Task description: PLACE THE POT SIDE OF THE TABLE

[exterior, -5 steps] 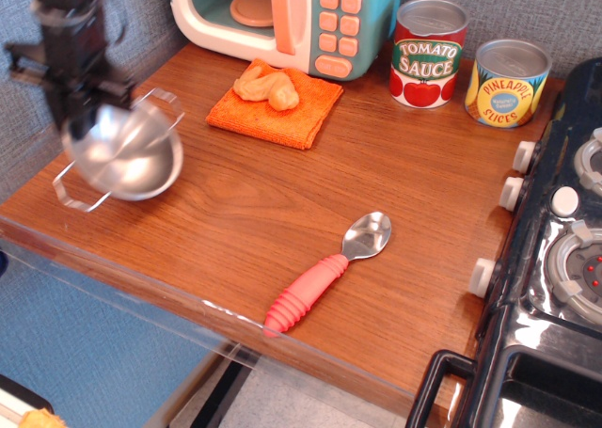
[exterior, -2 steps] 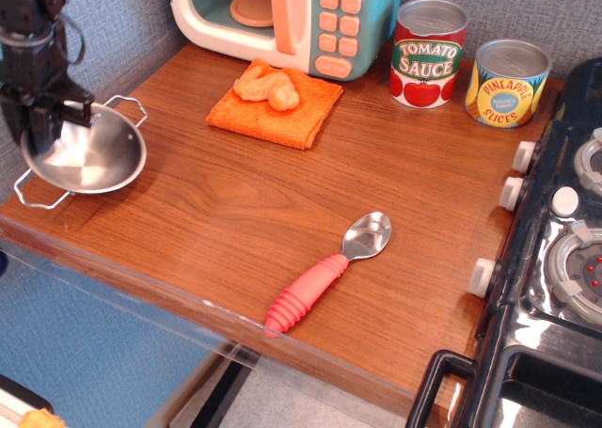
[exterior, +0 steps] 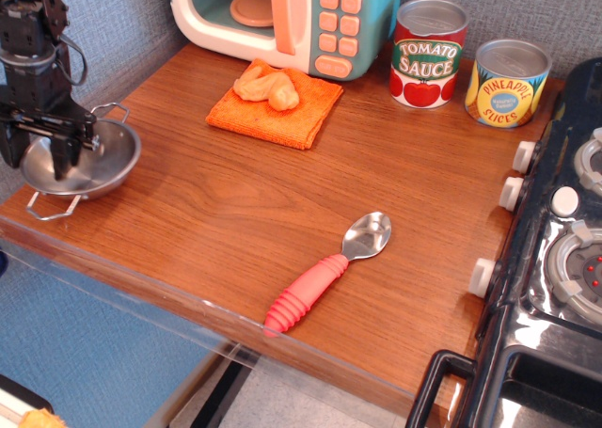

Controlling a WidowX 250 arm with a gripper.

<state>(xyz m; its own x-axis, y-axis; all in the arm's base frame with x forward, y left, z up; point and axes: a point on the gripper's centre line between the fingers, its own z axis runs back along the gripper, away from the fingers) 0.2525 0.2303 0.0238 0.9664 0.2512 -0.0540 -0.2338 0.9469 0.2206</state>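
Right now my pincer [exterior: 38,150] hangs over the pot [exterior: 83,161] at the far left edge of the table [exterior: 282,212], its fingers spread, one outside the near rim and one reaching down inside the bowl. Nothing else lies in the pot. Behind, the toy microwave [exterior: 282,19] stands shut with an orange plate [exterior: 252,7] inside.

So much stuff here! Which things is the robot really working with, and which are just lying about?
In use:
pot
gripper

Lying about:
spoon
orange cloth with toy food
toy microwave
tomato sauce can
pineapple can
toy stove
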